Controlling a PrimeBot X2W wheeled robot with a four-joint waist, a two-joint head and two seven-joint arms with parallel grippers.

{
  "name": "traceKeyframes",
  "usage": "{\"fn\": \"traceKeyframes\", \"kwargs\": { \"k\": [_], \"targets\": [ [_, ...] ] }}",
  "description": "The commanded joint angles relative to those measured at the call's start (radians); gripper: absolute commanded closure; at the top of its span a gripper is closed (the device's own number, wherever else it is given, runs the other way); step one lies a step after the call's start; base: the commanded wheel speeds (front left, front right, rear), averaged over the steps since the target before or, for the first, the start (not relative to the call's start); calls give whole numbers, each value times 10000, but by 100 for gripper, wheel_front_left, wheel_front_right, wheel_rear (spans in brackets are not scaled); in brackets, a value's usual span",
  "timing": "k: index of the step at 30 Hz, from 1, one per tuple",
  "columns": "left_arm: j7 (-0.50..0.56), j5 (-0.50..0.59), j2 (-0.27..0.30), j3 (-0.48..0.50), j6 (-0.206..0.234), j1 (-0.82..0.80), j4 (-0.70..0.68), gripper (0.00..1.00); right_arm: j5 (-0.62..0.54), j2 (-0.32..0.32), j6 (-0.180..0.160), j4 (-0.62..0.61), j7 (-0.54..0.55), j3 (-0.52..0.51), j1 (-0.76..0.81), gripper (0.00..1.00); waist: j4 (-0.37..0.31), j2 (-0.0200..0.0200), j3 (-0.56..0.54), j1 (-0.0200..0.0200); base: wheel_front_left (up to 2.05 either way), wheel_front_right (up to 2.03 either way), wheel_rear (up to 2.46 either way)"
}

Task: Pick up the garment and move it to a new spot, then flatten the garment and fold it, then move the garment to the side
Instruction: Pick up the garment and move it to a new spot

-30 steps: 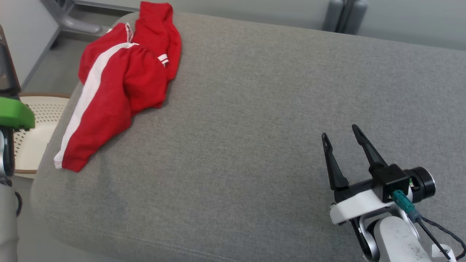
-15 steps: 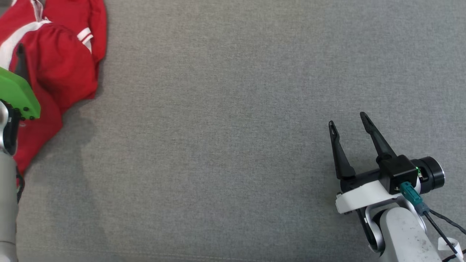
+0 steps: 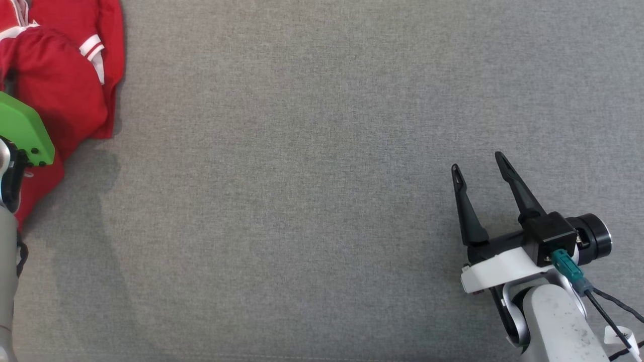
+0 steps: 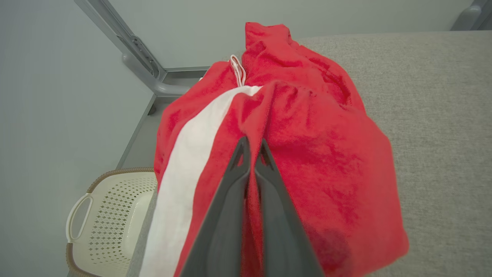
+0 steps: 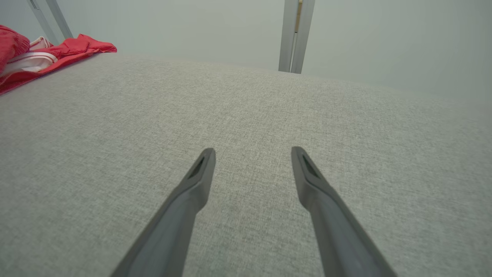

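Garment (image 4: 319,154) lies bunched at the grey cushion (image 3: 302,176) edge. Left gripper (image 4: 253,148) pinches a red fold; right gripper (image 3: 477,162) hovers, fingers spread.

- The left gripper (image 4: 253,141) has its two dark fingers (image 4: 226,215) drawn almost together, the tips a sliver apart, pinching a fold of the garment (image 4: 315,154).
- The left forearm (image 3: 6,281), pale, runs up the left edge of the head view, with a green plate (image 3: 22,130) at the wrist.
- The right gripper (image 3: 477,162) has its fingers spread in a wide V, empty, the tips pointing up and slightly left in the head view.
- The right wrist carries a white bracket (image 3: 495,274) and a black block with a teal plug (image 3: 566,264) and a dark cable (image 3: 604,317).
- The right forearm (image 3: 553,322) enters from the bottom right corner.
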Motion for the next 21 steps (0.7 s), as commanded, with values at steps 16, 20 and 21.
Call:
{"fn": "traceKeyframes", "kwargs": {
  "k": [16, 20, 21],
  "targets": [
    [183, -180, 686, -2115, -19, -798, -1298, 100, 958, -27, -6, 567, -32, -140, 642, 0, -1363, 0, -2639, 0, 0, 0, 0],
    [423, -587, 668, -3191, -19, -904, -2234, 100, 1086, -30, -8, 692, -32, -348, 852, 0, -2004, 0, -2987, 0, 0, 0, 0],
    [496, -793, 628, -3538, -19, -935, -2570, 100, 1137, -25, -8, 715, -32, -442, 910, 0, -2249, 0, -3042, 0, 0, 0, 0]
  ]
}}
